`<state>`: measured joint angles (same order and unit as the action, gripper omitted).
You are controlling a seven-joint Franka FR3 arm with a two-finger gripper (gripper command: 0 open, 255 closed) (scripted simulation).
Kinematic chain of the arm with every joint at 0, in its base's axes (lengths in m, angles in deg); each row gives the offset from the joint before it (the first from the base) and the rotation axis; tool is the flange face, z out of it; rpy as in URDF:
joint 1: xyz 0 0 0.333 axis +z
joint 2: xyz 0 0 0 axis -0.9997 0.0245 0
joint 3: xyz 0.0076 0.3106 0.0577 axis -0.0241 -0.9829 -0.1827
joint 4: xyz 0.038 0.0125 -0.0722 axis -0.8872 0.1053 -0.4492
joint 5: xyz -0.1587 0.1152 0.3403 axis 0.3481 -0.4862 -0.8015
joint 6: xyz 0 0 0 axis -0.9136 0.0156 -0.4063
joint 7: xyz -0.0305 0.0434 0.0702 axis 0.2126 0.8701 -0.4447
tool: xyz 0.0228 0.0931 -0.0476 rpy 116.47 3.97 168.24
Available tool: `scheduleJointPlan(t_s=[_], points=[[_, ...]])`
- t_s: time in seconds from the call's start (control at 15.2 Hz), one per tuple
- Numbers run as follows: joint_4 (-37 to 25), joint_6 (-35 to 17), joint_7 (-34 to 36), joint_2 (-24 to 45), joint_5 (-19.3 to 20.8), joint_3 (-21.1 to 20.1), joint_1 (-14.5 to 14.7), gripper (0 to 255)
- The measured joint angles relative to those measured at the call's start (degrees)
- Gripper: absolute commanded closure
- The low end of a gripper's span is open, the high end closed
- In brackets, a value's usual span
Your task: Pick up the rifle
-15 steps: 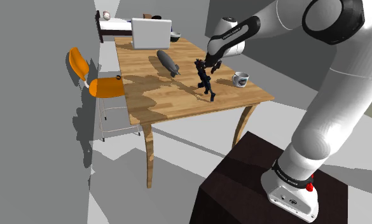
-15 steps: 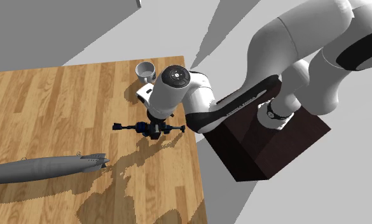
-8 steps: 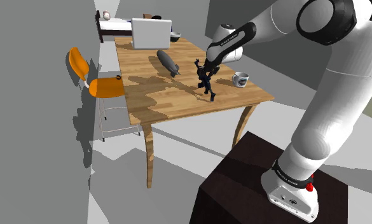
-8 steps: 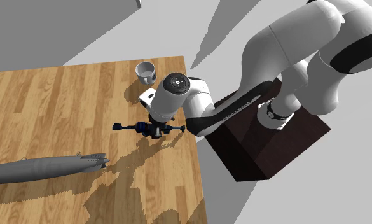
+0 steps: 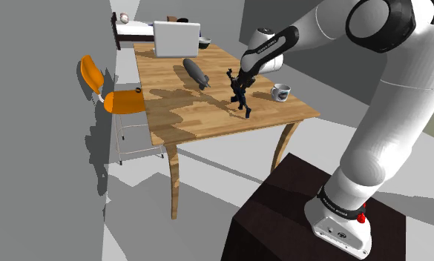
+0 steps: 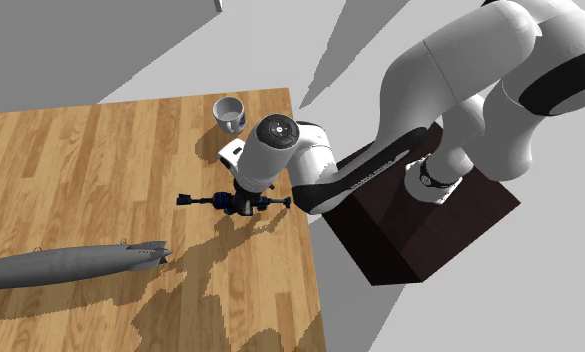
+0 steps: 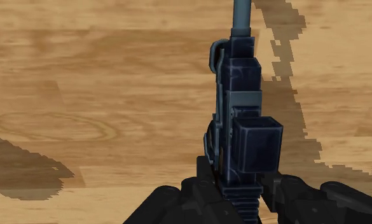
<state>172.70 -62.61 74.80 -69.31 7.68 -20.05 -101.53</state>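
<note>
Wood-grain bench [image 5: 193,119] carries, in the shoulder view, a white laptop [image 5: 176,38] at its far end, a grey airship-like model [image 5: 196,74] near the middle and a pale mug [image 5: 280,93] close to the edge nearest the dark stand [image 5: 297,215]. Between model and mug is the dark rifle [image 5: 242,104], steeply tilted, with the black pincer [image 5: 239,87] reaching down from the white arm [image 5: 386,111] and closed around its middle. Whether the rifle's lower end touches the wood cannot be told. An orange chair [image 5: 107,93] stands at the bench's side on the shoulder view's left. In the second exterior view, looking down from above, the rifle [image 6: 223,201] lies crosswise under the arm's wrist [image 6: 275,140], near the bench [image 6: 80,150] edge that faces the stand [image 6: 420,235]. The mug [image 6: 229,112] sits beyond it and the grey model [image 6: 70,265] is well apart towards that view's lower left. In the wrist view, the dark blue rifle [image 7: 245,95] runs straight away from the pincer [image 7: 241,194], whose fingers [image 7: 206,188] clasp its ribbed part from both sides; its shadow falls on the bench [image 7: 82,76] beside it.
</note>
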Motion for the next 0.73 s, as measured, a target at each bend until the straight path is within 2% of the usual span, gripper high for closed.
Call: scheduleJointPlan(t_s=[0.73], points=[[-2.83,6.26,0.05,-3.35,0.37,0.06,0.13,255]])
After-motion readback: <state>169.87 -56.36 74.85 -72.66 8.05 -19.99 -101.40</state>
